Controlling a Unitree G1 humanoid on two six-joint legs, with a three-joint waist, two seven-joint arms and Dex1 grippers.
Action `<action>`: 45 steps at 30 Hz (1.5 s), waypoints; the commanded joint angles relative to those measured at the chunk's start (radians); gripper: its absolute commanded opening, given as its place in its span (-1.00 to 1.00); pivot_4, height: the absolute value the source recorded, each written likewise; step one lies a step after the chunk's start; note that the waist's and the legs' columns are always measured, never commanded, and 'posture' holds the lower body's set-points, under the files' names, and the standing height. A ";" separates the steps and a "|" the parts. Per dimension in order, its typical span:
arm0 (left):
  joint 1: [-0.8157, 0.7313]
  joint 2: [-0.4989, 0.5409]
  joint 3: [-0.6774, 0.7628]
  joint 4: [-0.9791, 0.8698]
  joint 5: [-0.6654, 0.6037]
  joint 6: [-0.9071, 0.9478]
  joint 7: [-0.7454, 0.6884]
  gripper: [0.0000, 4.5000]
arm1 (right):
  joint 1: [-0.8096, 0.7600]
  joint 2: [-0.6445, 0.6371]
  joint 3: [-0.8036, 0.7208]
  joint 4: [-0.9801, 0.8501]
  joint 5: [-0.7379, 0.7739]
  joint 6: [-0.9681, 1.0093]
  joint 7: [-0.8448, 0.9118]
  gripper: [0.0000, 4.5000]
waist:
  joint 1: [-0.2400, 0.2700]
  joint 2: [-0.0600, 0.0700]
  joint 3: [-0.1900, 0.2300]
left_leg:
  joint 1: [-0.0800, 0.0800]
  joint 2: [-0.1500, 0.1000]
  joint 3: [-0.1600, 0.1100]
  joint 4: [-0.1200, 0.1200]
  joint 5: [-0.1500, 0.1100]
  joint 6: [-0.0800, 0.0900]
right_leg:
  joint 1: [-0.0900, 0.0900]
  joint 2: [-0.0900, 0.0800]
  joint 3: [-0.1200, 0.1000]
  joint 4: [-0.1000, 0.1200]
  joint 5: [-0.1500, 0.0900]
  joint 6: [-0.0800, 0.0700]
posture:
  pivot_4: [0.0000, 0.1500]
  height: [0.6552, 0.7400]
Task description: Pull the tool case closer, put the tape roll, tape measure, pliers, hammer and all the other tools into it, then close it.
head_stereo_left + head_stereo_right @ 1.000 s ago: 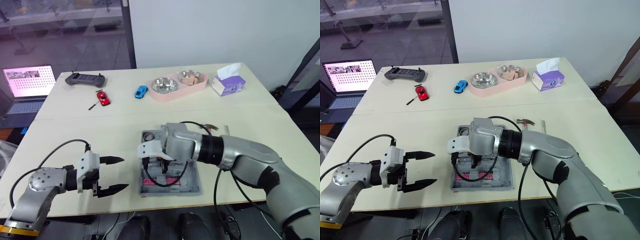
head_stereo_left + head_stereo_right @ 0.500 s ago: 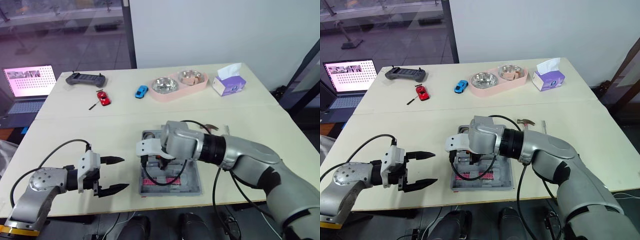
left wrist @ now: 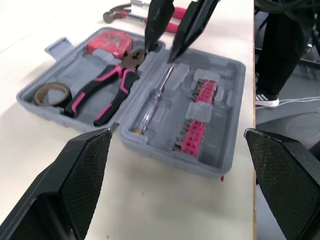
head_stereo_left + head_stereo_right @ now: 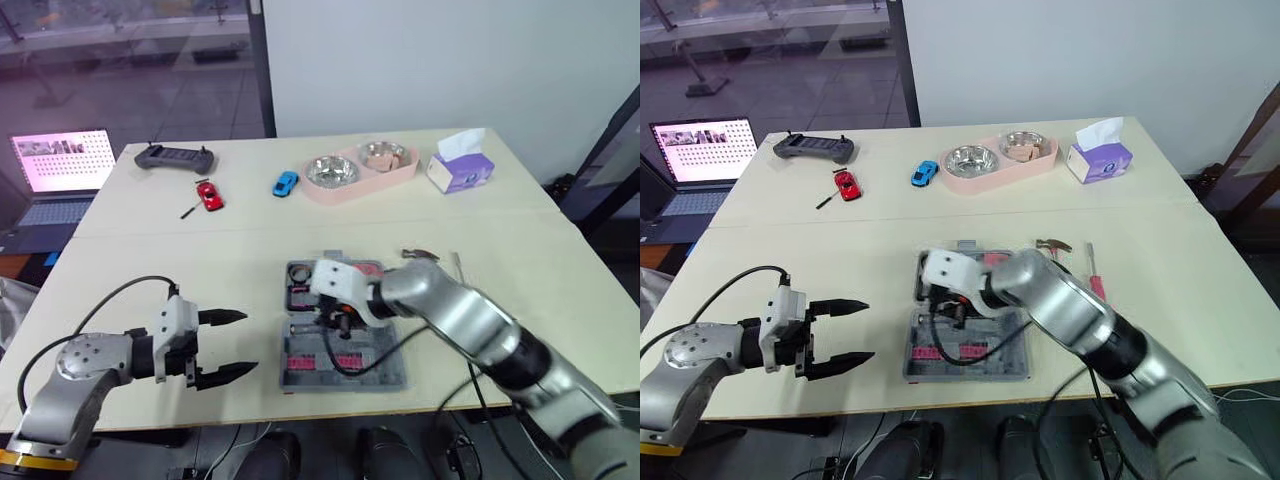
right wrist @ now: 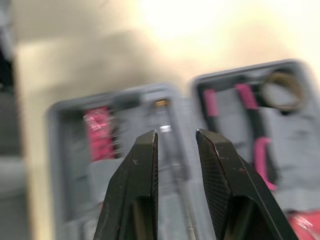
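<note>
**R arm.** I have the right gripper (image 5: 176, 134) hanging over the open tool case (image 3: 170, 156), near the ridge between its two halves. The fingers are apart w/ a narrow gap and nothing is between them. Judgement: it is empty because it is between items, and the next pick lies inside the case.

**L arm.** The left gripper (image 4: 868, 329) hovers over the bench (image 4: 200, 270) near the front edge, beside the case but apart from it. Its fingers are spread wide and hold nothing. It is prob. parked there to steady the case or fold the lid later.

**Case.** It sits front-centre on the bench, lid laid flat.
- One half holds the tape roll (image 3: 51, 93), pliers (image 3: 102, 95) and tape measure (image 3: 112, 42), each in a moulded recess.
- The other half holds a clear-handled screwdriver (image 3: 152, 102) and a pink bit strip (image 3: 197, 112).
- The recesses are shaped per tool, so I judge a misplaced item would stop the lid shutting.

**Not loaded.** The hammer (image 4: 1052, 245) and a red-handled screwdriver (image 4: 1095, 280) lie on the bench just beside the case on the R side, so the R arm looks best placed for them.

**Labels.** I can read no text on the case or tools. The tissue box (image 4: 1098, 158) and the laptop (image 4: 702, 150) screen are too small to read.
</note>
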 commanded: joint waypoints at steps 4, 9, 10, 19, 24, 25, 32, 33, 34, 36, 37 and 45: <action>-0.018 0.011 0.028 -0.001 -0.014 -0.013 -0.004 1.00 | 0.152 0.011 -0.053 -0.031 -0.050 -0.216 -0.066 -0.44 | 0.003 0.000 0.000 | 0.000 0.000 0.000 0.000 0.000 0.000 | 0.001 0.001 0.000 0.000 0.000 0.000 | 1.00 0.93; -0.026 0.013 0.032 0.008 -0.011 -0.017 -0.007 1.00 | 0.243 0.054 -0.032 0.001 -0.088 -0.315 -0.105 -0.83 | 0.006 0.000 0.000 | 0.001 0.000 -0.001 0.000 0.000 0.000 | 0.002 0.001 0.000 -0.001 0.000 0.000 | 1.00 0.93; -0.024 0.013 0.033 0.007 -0.011 -0.019 -0.007 1.00 | 0.256 0.064 -0.028 0.015 -0.098 -0.336 -0.116 -0.97 | 0.006 -0.001 0.000 | 0.001 0.000 -0.001 0.000 0.000 0.000 | 0.002 0.001 0.000 -0.001 0.000 0.000 | 1.00 0.93; -0.013 0.019 0.042 -0.006 -0.014 -0.016 -0.001 1.00 | 0.300 0.111 -0.001 0.124 -0.185 -0.373 -0.141 -0.97 | 0.005 -0.001 0.000 | 0.002 0.000 -0.001 0.000 0.000 0.000 | 0.003 0.001 0.000 -0.001 0.000 0.000 | 1.00 0.93; -0.011 0.017 0.040 -0.012 -0.015 -0.015 0.002 1.00 | 0.309 0.141 -0.035 0.149 -0.186 -0.363 -0.161 -0.97 | 0.006 -0.001 0.000 | 0.002 0.000 -0.001 0.000 0.000 0.000 | 0.003 0.002 0.000 -0.001 0.000 0.000 | 1.00 0.93; -0.011 0.018 0.039 -0.012 -0.015 -0.016 0.001 1.00 | 0.311 0.145 -0.040 0.151 -0.184 -0.360 -0.162 -0.97 | 0.006 -0.001 0.000 | 0.002 0.000 -0.001 0.000 0.000 0.000 | 0.003 0.002 0.000 -0.001 0.000 0.000 | 1.00 0.93; -0.016 0.010 0.031 -0.011 -0.011 -0.023 0.003 1.00 | 0.317 0.137 -0.034 0.224 -0.209 -0.253 -0.156 -0.97 | 0.006 -0.001 0.000 | 0.003 0.000 -0.002 0.000 0.000 0.000 | 0.004 0.002 0.000 -0.001 0.000 -0.001 | 1.00 0.93; -0.017 0.009 0.030 -0.011 -0.011 -0.024 0.004 1.00 | 0.321 0.137 -0.031 0.228 -0.208 -0.240 -0.150 -0.97 | 0.006 -0.001 -0.001 | 0.004 0.000 -0.001 0.000 0.000 0.000 | 0.005 0.002 0.000 -0.001 0.000 -0.001 | 1.00 0.93; -0.018 0.009 0.030 -0.011 -0.011 -0.024 0.004 1.00 | 0.325 0.139 -0.025 0.230 -0.210 -0.221 -0.151 -0.97 | 0.007 -0.001 -0.001 | 0.005 0.000 -0.002 0.000 0.000 0.000 | 0.006 0.002 0.000 -0.001 0.000 -0.001 | 1.00 0.93; -0.021 0.009 0.029 -0.008 -0.009 -0.024 0.005 1.00 | 0.337 0.155 -0.022 0.242 -0.201 -0.170 -0.157 -0.97 | 0.008 -0.002 -0.001 | 0.010 0.000 -0.002 -0.001 0.000 0.000 | 0.007 0.002 0.000 -0.002 0.000 -0.001 | 1.00 0.93; -0.022 0.010 0.029 -0.007 -0.008 -0.024 0.005 1.00 | 0.341 0.163 -0.022 0.248 -0.196 -0.141 -0.159 -0.97 | 0.008 -0.002 -0.002 | 0.011 0.000 -0.002 -0.001 0.000 0.000 | 0.009 0.002 0.000 -0.002 -0.001 -0.001 | 1.00 0.93; -0.023 0.009 0.026 -0.001 -0.003 -0.031 0.006 1.00 | 0.319 0.171 0.010 0.223 -0.205 -0.068 -0.148 -0.97 | 0.007 -0.005 -0.009 | 0.014 0.000 -0.003 -0.001 0.000 0.001 | 0.012 0.002 -0.001 -0.002 -0.001 -0.001 | 1.00 0.93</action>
